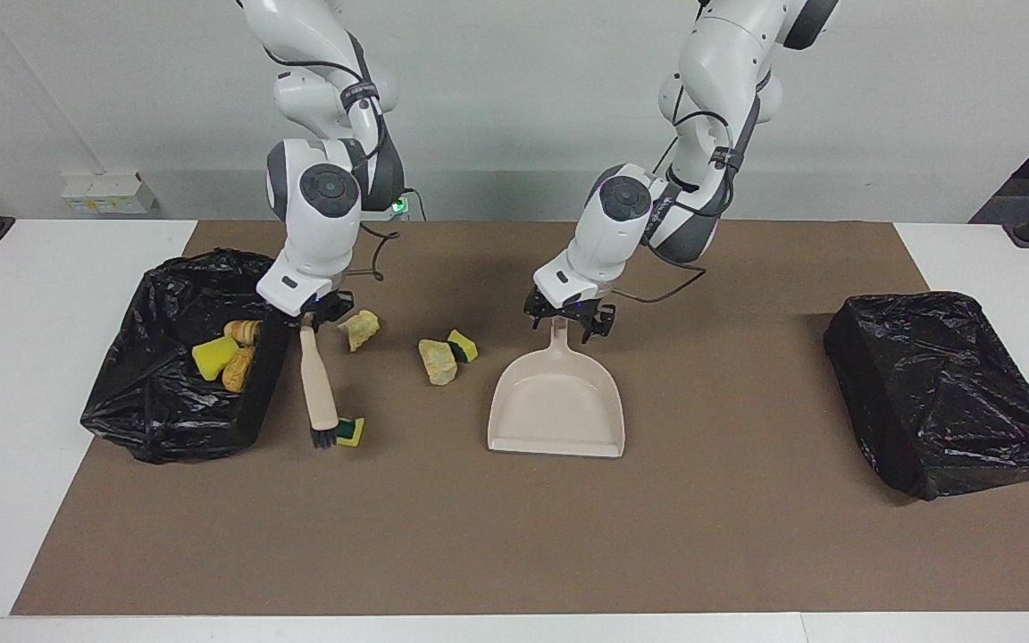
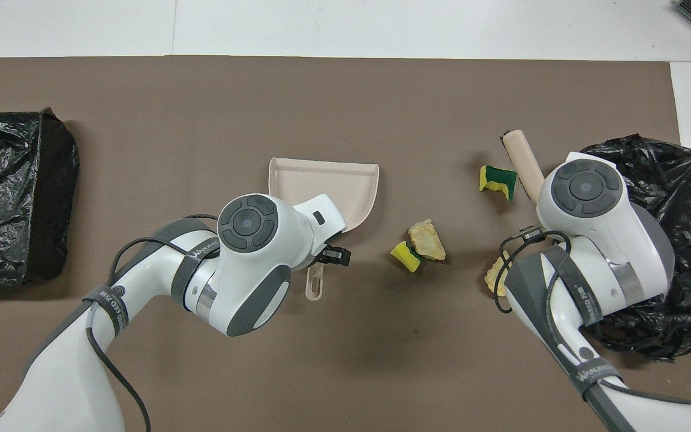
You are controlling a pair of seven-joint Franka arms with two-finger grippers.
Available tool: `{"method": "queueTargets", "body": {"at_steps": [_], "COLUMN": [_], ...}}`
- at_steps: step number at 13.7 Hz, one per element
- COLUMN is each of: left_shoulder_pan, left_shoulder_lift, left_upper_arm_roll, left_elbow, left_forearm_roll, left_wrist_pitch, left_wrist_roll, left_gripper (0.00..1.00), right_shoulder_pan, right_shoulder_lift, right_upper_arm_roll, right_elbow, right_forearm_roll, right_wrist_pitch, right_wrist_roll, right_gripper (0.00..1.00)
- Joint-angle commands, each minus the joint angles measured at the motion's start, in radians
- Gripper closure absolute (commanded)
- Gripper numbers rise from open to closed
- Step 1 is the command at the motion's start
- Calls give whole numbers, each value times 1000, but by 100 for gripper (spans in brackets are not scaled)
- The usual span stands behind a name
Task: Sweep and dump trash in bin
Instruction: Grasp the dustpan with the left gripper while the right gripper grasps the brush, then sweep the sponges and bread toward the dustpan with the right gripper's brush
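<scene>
Looking at my right gripper [image 1: 316, 314], I see it clenched on the top of the brush [image 1: 319, 384] handle, beside the open bin [image 1: 166, 420] at the right arm's end of the table. The brush hangs down with its dark bristles in the air above the mat [image 1: 514, 536], near the green and yellow sponge piece [image 1: 350, 431]. From above, the brush [image 2: 520, 161] handle shows just beside this same sponge piece [image 2: 497, 180].

My left gripper [image 1: 570, 320] is low at the handle of the dustpan [image 1: 557, 402], with one finger on each side of it. I cannot tell if the fingers already press the handle or are only around it. The dustpan lies flat on the mat, near the middle of the table, with its wide mouth pointing away from the robots.

The trash is in two places. Three scraps [image 1: 227, 354] are inside the open bin: one yellow piece and two orange-brown lumps. Four are on the mat: the sponge piece near the bristles, a tan lump [image 1: 359, 329] close to the right gripper, and a pair touching each other, a tan lump [image 1: 438, 361] and a small yellow and green piece [image 1: 464, 345], between the brush and the dustpan.

A second black bag [image 1: 943, 393] sits at the left arm's end of the table, well apart from all of this.
</scene>
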Motion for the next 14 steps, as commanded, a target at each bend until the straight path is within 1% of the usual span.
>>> {"method": "queueTargets", "body": {"at_steps": [1, 2, 4, 6, 7, 8, 9, 10, 12, 14], "left_shoulder_pan": [-8, -8, 8, 35, 42, 57, 69, 69, 71, 98], "left_shoulder_lift": [-26, -26, -27, -32, -32, -32, -44, -56, -85, -88], "left_upper_arm_roll": [7, 8, 8, 10, 14, 17, 43, 69, 102, 110], "left_elbow": [-6, 0, 29, 34, 37, 40, 42, 43, 42, 42], "left_forearm_roll": [9, 28, 125, 154, 154, 156, 167, 185, 185, 185], "left_wrist_pitch": [-35, -43, -45, -55, -59, -65, -78, -85, -153, -169], "left_wrist_roll": [-11, 2, 11, 105, 174, 237, 282, 381, 617, 754], "left_gripper": [80, 100, 100, 100, 100, 100, 100, 100, 100, 100], "right_shoulder_pan": [-40, -40, -21, 9, 29, 45, 55, 63, 68, 97], "right_shoulder_lift": [82, 85, 85, 76, 71, 70, 70, 67, 63, 54], "right_upper_arm_roll": [16, 16, 19, 28, 33, 33, 33, 33, 33, 34], "right_elbow": [36, 25, 11, 5, 5, 8, 8, 8, 8, 20], "right_forearm_roll": [-76, -76, -67, -56, -11, 67, 141, 208, 327, 399], "right_wrist_pitch": [67, 64, 38, -29, -65, -94, -109, -123, -149, -206], "right_wrist_roll": [-31, -31, -34, -53, -82, -101, -101, -101, -103, -103], "right_gripper": [100, 100, 100, 100, 100, 100, 100, 100, 100, 100]}}
